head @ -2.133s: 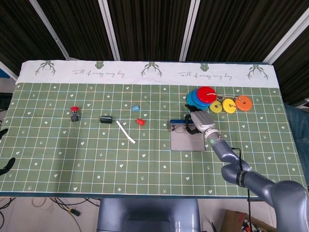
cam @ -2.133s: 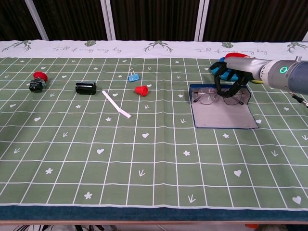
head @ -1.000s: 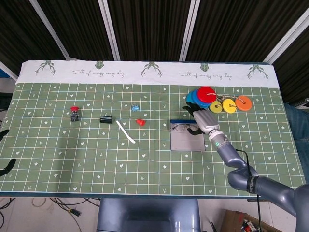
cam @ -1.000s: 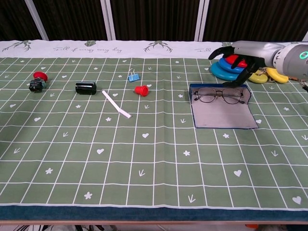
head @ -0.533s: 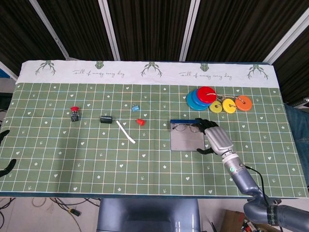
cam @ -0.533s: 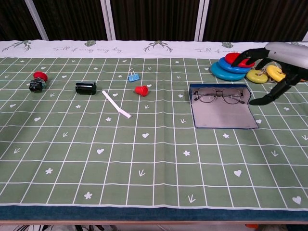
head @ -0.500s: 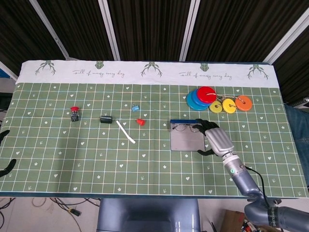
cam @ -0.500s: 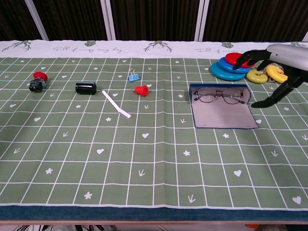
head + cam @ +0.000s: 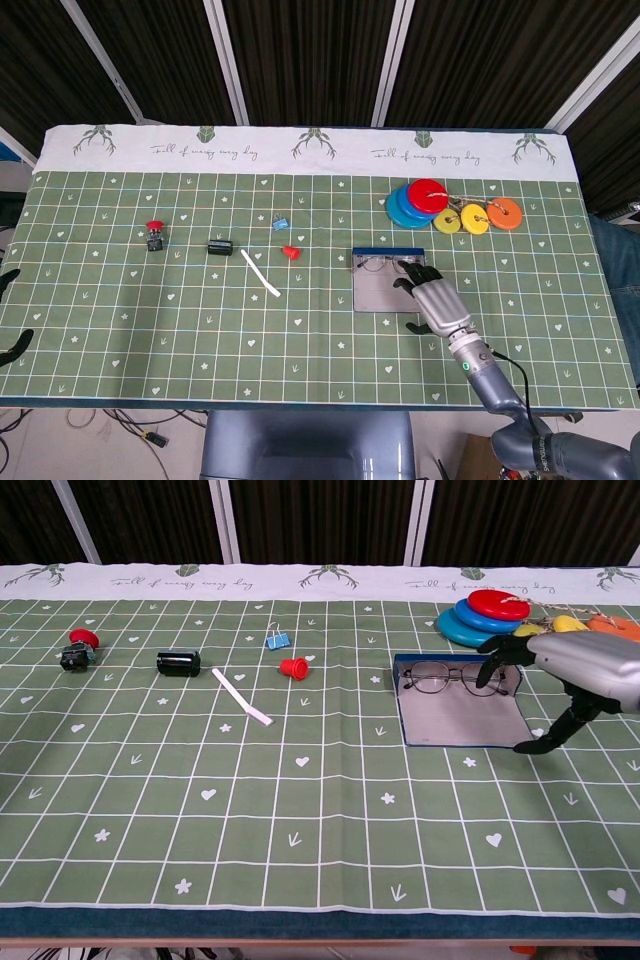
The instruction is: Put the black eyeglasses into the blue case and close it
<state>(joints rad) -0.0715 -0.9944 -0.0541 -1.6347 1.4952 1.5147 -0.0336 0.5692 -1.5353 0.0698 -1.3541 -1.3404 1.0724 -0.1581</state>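
Note:
The blue case (image 9: 462, 726) lies open and flat on the green mat, right of centre, grey lining up; in the head view the case (image 9: 380, 291) shows the same way. The black eyeglasses (image 9: 447, 680) rest on its far part, lenses side by side, also visible as the eyeglasses (image 9: 381, 265) from above. My right hand (image 9: 584, 674) hovers at the case's right edge, fingers spread and holding nothing, thumb pointing down at the near right corner. From the head camera the right hand (image 9: 437, 307) overlaps that corner. Only two dark curved tips (image 9: 8, 340) show at the left edge, perhaps my left hand.
Stacked blue and red discs (image 9: 486, 614) with yellow and orange ones (image 9: 476, 217) sit behind the case. Left of it lie a red cap (image 9: 293, 667), a blue binder clip (image 9: 276, 639), a white strip (image 9: 241, 696), a black cylinder (image 9: 178, 662) and a red button (image 9: 75, 649).
My right hand let go of the eyeglasses, lifted off the case's far side and swung toward me along its right edge. The eyeglasses stayed in the case.

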